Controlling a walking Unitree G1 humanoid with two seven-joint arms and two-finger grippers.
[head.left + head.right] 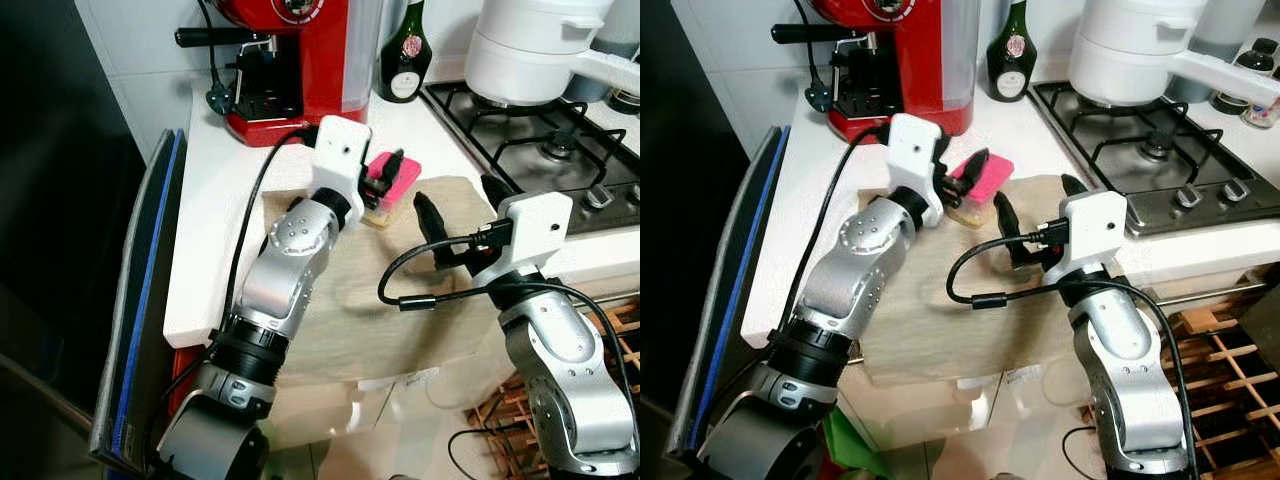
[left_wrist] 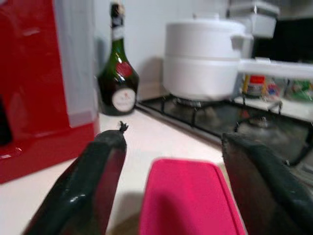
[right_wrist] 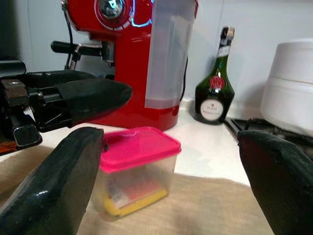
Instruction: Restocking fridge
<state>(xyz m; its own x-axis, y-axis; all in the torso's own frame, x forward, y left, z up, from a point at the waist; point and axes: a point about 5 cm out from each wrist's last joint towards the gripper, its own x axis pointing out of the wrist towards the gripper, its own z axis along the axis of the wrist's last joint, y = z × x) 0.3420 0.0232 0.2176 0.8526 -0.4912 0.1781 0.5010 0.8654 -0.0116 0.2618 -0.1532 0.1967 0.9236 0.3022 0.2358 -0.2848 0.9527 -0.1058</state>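
Both silver arms are reaching over the beige cloth on the bench, toward the pink-lidded container sitting just in front of the red coffee machine. Left gripper is hovering wide over its lid, fingers straddling it, clearly nearer. Right gripper is waiting wide beside the container, on the side away from the machine.

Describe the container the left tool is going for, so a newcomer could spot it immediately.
Start at the red coffee machine on the white counter. Just in front of it a beige cloth is spread, and the tub sits at its far edge, between the open fingers of the left tool. It is the one small clear box with a bright pink lid.
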